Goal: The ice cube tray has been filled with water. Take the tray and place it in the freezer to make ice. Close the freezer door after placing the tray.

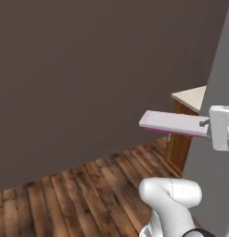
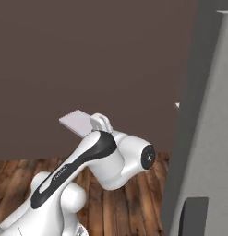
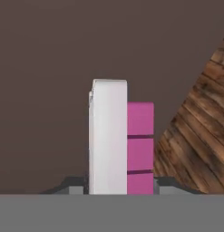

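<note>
The fingers (image 1: 207, 124) were clamped on one end of the ice cube tray (image 1: 174, 123), held level in the air above the wooden floor (image 1: 88, 194) beside the grey freezer (image 2: 203, 152), so the carrying step was in hand, and the next move called for bringing the tray round into the freezer compartment without tilting it.

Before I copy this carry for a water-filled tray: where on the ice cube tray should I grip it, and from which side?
At one short end, coming in along its length, as the gripper does: the ice cube tray is thin and flat, so the jaws clamp across its thickness and it rides nearly level.
</note>
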Tool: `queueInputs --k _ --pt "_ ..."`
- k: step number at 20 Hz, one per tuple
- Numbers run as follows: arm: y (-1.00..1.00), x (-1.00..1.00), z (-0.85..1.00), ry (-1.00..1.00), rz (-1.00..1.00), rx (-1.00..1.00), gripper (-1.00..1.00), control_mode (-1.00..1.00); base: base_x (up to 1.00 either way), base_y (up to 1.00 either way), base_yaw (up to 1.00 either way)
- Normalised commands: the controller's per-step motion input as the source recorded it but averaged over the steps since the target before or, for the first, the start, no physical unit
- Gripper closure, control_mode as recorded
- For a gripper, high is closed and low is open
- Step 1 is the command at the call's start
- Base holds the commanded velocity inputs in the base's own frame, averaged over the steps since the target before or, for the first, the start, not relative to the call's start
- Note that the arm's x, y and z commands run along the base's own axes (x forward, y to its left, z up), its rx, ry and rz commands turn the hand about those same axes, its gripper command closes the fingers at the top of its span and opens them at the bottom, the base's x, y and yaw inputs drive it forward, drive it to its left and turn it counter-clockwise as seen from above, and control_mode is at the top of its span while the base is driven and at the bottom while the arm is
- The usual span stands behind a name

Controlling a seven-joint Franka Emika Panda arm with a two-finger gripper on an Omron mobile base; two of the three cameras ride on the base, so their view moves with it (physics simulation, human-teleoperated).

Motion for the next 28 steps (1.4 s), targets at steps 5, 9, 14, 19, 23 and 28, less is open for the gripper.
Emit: queueInputs --k 5,9,14,19,23,28 --pt "0.00 0.00 0.00 0.00 0.00 0.00 1.00 1.00 0.15 -0.25 -0.33" --pt "0.00 0.00 0.00 0.00 0.00 0.00 1.00 1.00 0.09 -0.25 -0.34" --pt "0.00 0.00 0.00 0.00 0.00 0.00 1.00 1.00 0.05 -0.23 -0.34" --pt "0.00 0.00 0.00 0.00 0.00 0.00 1.00 1.00 0.05 -0.14 -0.35" --pt "0.00 0.00 0.00 0.00 0.00 0.00 1.00 1.00 0.15 0.00 -0.37" --pt "0.00 0.00 0.00 0.00 0.00 0.00 1.00 1.00 0.25 0.00 -0.37"
